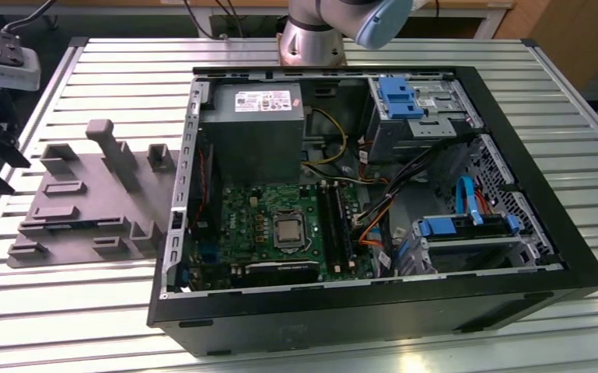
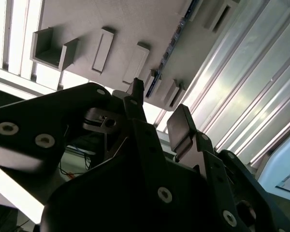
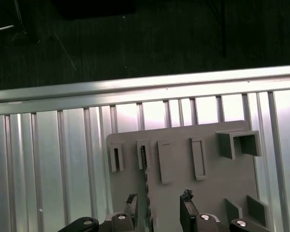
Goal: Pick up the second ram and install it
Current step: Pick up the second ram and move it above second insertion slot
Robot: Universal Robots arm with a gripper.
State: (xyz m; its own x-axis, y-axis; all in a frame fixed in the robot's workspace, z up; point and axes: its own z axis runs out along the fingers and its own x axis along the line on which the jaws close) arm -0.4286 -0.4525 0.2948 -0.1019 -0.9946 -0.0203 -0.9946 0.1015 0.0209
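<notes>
The slatted metal table carries a grey fixture plate beside an open computer case.

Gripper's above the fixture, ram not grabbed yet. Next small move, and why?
Probably a slight sideways shift to centre the open gripper on the second ram. In the first wrist view the stick stands on edge in the grey fixture, untouched and much nearer one finger than the other.

Black gripper, plain matte grey plastic block, shiny silver table ribbed in parallel stripes, black computer case holding a green circuit board, bright blue brackets and a blue cable.
</notes>
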